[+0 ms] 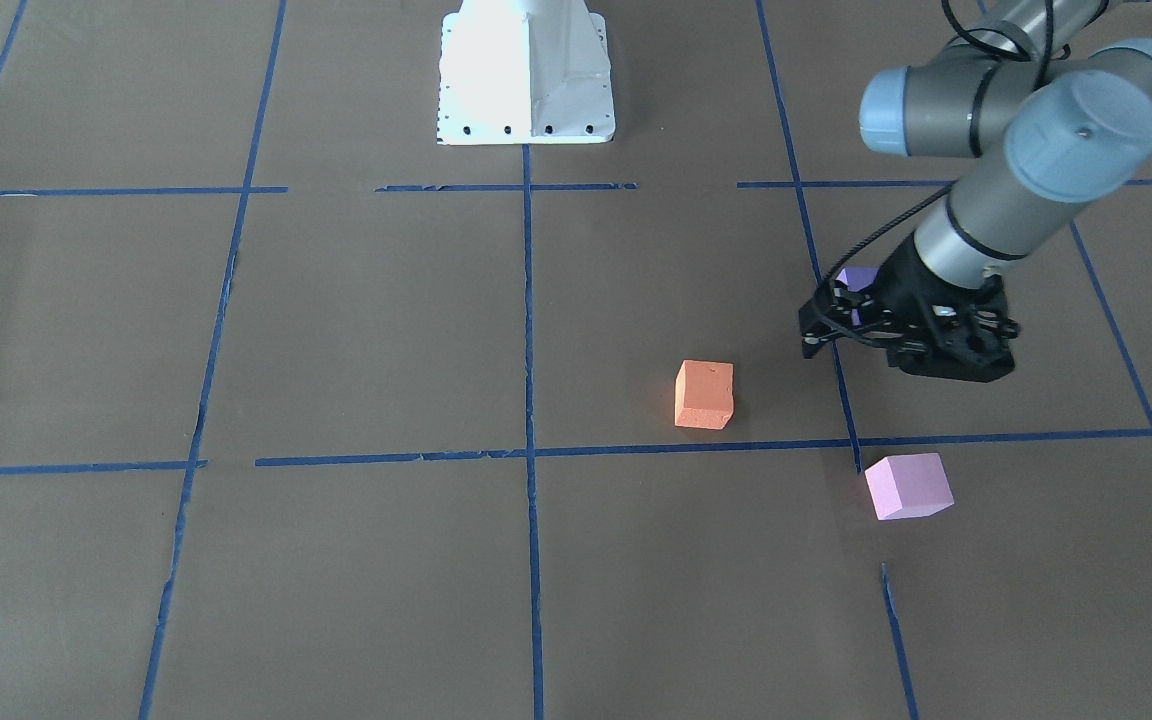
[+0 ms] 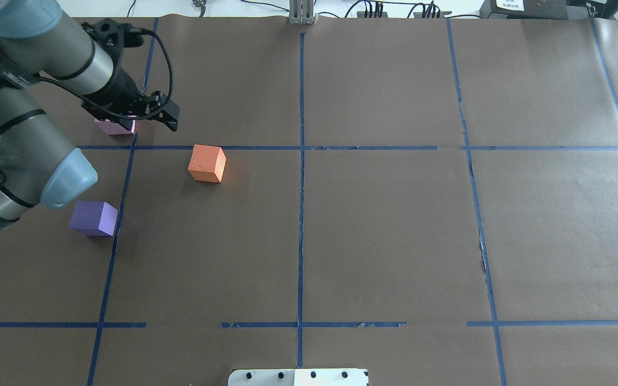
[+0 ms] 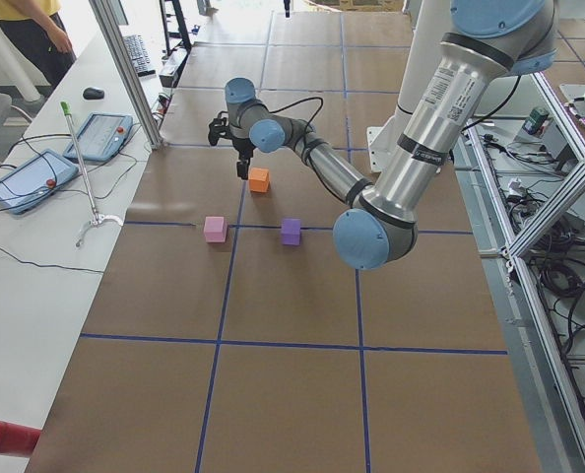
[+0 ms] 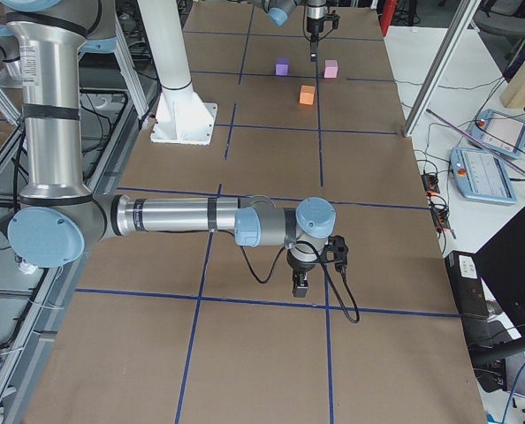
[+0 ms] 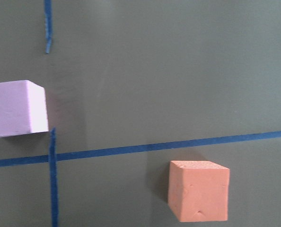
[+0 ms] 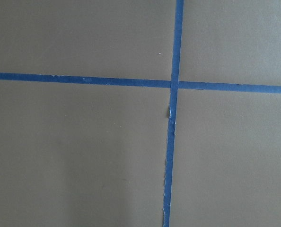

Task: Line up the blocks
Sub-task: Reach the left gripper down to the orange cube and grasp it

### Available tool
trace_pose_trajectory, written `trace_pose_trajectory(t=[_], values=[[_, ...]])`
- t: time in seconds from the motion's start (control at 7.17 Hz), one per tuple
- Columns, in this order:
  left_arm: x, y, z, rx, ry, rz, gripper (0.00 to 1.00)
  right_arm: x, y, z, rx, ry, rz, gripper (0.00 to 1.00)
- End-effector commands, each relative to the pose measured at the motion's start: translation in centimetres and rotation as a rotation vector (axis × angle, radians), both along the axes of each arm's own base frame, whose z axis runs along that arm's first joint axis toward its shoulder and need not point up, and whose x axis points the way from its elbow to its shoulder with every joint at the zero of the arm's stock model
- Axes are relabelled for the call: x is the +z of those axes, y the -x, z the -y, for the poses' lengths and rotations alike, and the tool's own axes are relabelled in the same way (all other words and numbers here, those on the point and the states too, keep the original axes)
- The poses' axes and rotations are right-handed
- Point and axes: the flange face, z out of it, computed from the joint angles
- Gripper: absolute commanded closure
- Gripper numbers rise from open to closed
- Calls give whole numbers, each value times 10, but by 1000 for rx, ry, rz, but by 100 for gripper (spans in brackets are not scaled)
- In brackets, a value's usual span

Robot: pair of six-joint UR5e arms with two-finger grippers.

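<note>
The orange block (image 1: 704, 394) sits near the middle of the table and also shows in the overhead view (image 2: 207, 163) and the left wrist view (image 5: 198, 190). The pale pink block (image 1: 908, 486) lies on the operators' side of a tape line, partly hidden under the arm in the overhead view (image 2: 116, 126). The purple block (image 2: 93, 217) lies nearer the robot, mostly hidden behind the gripper in the front view (image 1: 854, 278). My left gripper (image 2: 172, 122) hovers between the pink and purple blocks, open and empty, tips pointing toward the orange block. My right gripper (image 4: 300, 284) hangs far off over bare paper; I cannot tell its state.
Brown paper with a blue tape grid (image 2: 301, 147) covers the table. The white robot base (image 1: 526, 75) stands at the robot's edge. A side bench with tablets (image 3: 96, 138) and a person (image 3: 36, 30) are beyond the table on the operators' side.
</note>
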Motion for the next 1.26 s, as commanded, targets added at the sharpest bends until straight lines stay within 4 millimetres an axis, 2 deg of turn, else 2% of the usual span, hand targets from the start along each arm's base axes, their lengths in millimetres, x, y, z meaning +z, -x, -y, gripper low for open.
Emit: trace_pose_trajectory(t=[0.0, 0.14, 0.42, 0.7, 0.84, 1.12], values=[[-3, -80, -35, 5, 31, 28, 0, 0, 0, 0, 0, -1, 0, 0], [4, -84, -30, -62, -5, 79, 0, 0, 0, 0, 0, -1, 0, 0], [6, -88, -28, -84, -69, 118, 0, 0, 0, 0, 0, -1, 0, 0], [22, -108, -14, -61, -78, 167, 0, 0, 0, 0, 1, 2, 0, 0], [19, -113, -16, -55, -86, 156, 0, 0, 0, 0, 0, 1, 0, 0], [30, -125, -17, -43, -83, 160, 0, 0, 0, 0, 0, -1, 0, 0]])
